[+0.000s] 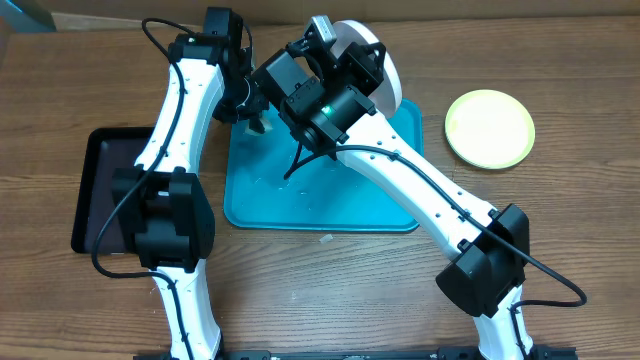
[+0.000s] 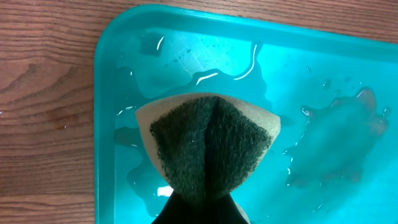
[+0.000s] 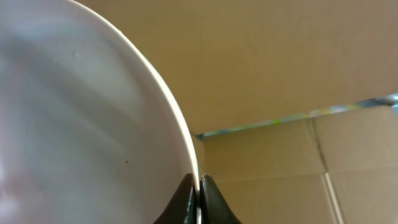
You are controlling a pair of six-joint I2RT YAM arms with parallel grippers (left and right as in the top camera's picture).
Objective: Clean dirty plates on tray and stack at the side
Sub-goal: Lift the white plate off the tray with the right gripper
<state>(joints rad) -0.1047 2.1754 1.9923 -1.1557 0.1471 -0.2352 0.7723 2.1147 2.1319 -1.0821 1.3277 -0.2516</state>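
My right jaws are clenched on only the thin rim of the white plate, held tipped on edge above the far right corner of the tray. The left jaws grasp the folded sponge over the tray's wet floor. I judge the rim grip the weak point: a hard scrub could lever the plate loose. Pooled water could also slop onto the worktop towards the yellow-green plate.

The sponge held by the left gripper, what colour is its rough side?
Dark green; the sponge shows best in the left wrist view.
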